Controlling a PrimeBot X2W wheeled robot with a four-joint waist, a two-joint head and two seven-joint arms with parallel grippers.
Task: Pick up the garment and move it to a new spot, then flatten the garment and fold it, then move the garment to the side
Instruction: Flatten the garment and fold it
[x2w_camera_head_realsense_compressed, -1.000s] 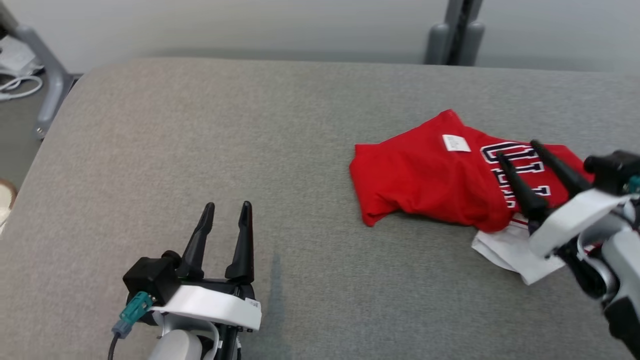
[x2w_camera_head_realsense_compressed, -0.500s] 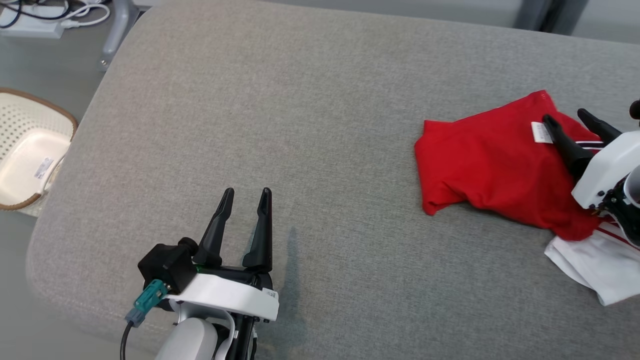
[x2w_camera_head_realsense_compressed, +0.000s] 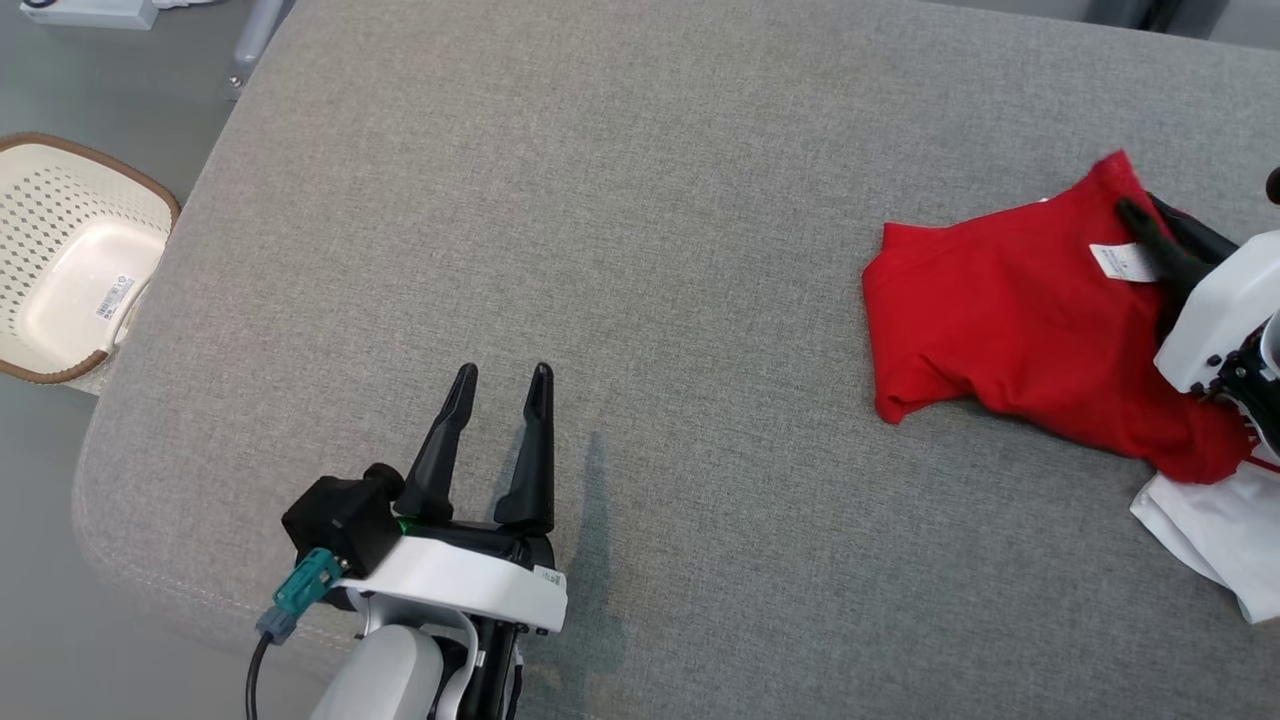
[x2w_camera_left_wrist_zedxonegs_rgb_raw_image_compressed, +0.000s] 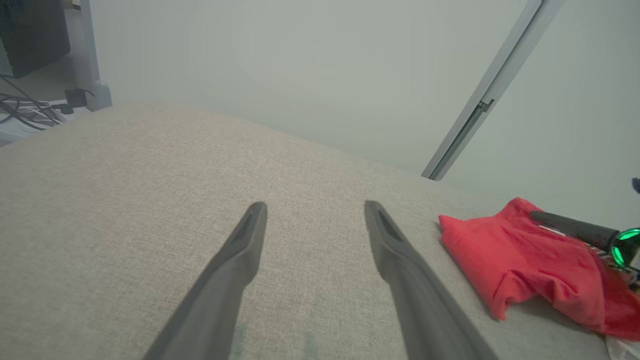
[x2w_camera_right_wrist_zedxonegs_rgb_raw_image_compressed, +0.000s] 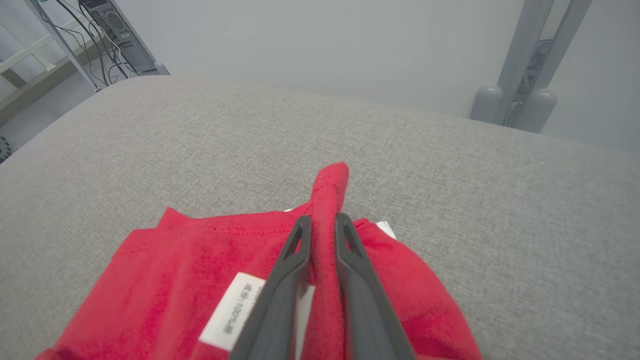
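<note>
The right gripper (x2w_camera_right_wrist_zedxonegs_rgb_raw_image_compressed: 322, 220) pinches a raised fold of the garment (x2w_camera_right_wrist_zedxonegs_rgb_raw_image_compressed: 175, 270); left gripper (x2w_camera_head_realsense_compressed: 500, 375) hovers spread wide over grey cushion (x2w_camera_head_realsense_compressed: 620, 200)

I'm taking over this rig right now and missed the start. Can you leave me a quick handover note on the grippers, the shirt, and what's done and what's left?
Left gripper: open, empty, above the bare grey cushion, well apart from the shirt.
Right gripper: shut on a pinched ridge of red fabric at the shirt's far edge, beside the white tag.
Garment: crumpled at the cushion's right side and mostly resting on it, with a white sleeve showing at the near right.
Done: grasp made.
Left: lift and move it to a new spot, flatten, fold, move aside.
</note>
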